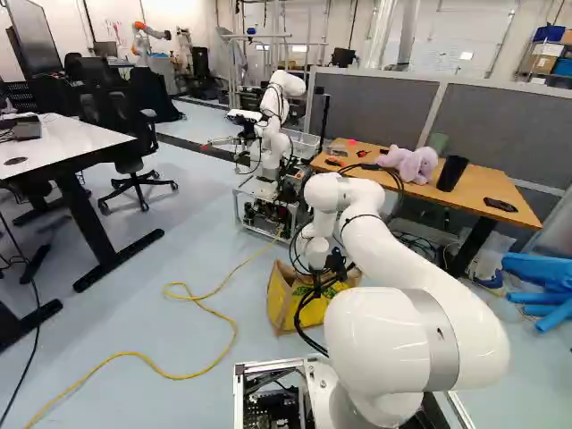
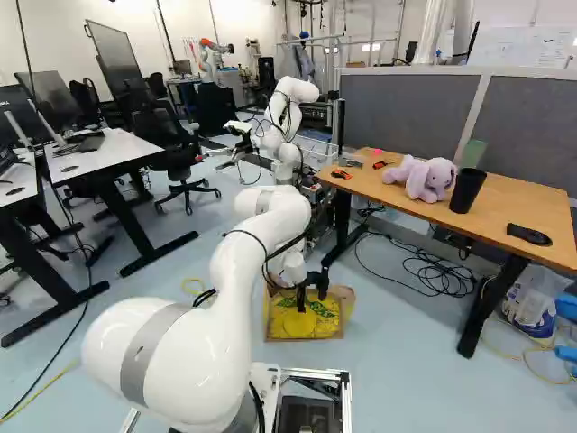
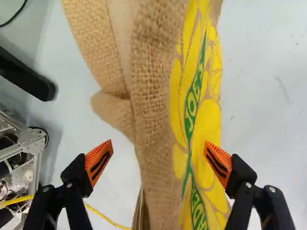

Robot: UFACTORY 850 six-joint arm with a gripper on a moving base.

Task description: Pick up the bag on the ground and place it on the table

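In the right base view my gripper [image 2: 312, 287] hangs over the bag [image 2: 305, 325], a brown burlap one with a yellow print, which stands on the floor. The wrist view shows the gripper [image 3: 158, 162] wide open, its orange pads on either side of the bag [image 3: 156, 110]; a gap shows beside at least one pad. The bag's top edge and a folded burlap strap [image 3: 96, 52] lie ahead of the fingers. In the right base view the table [image 2: 374, 185] with a wooden top stands beyond the bag, to its right.
On the table are a purple plush toy [image 2: 424, 178], a black cup [image 2: 466, 190] and a dark flat object [image 2: 528, 234]. Another robot [image 1: 273, 125] stands behind the bag. Cables [image 2: 437, 271] lie under the table; a yellow cable [image 1: 228, 326] crosses the floor.
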